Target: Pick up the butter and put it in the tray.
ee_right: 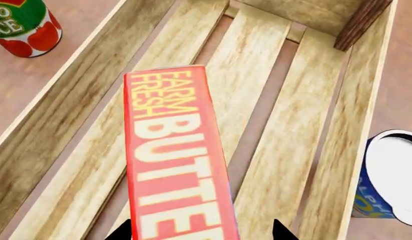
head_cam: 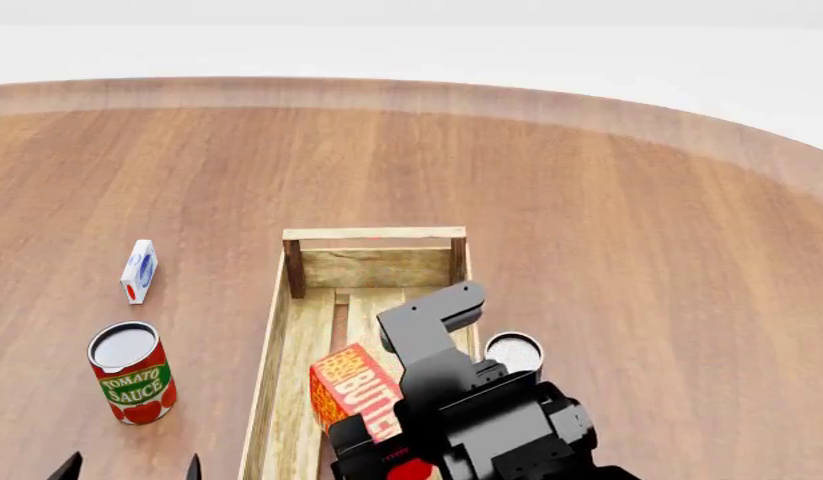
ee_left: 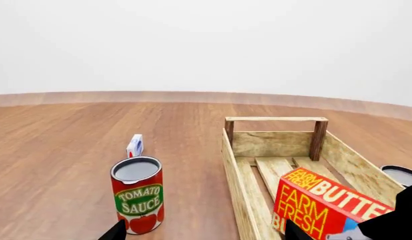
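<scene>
The butter [ee_right: 175,160], a red-and-orange carton lettered "FARM FRESH BUTTER", sits tilted inside the tray [ee_right: 72,125], a long pale wooden crate with a slatted bottom. My right gripper [ee_right: 202,235] straddles the carton's near end. Its jaws stand wider than the carton, with a clear gap on one side, so it is open. In the head view the butter [head_cam: 351,385] lies in the tray [head_cam: 271,370] just ahead of the right gripper [head_cam: 384,445]. The left wrist view shows the butter [ee_left: 319,202] leaning above the tray [ee_left: 243,190] floor. My left gripper [ee_left: 204,235] is open and empty beside the tray.
A tomato sauce can [head_cam: 131,372] stands left of the tray, with a small white-and-blue carton [head_cam: 139,271] beyond it. A blue-labelled can [head_cam: 514,352] stands against the tray's right side. The wooden table [head_cam: 625,220] stretches far ahead.
</scene>
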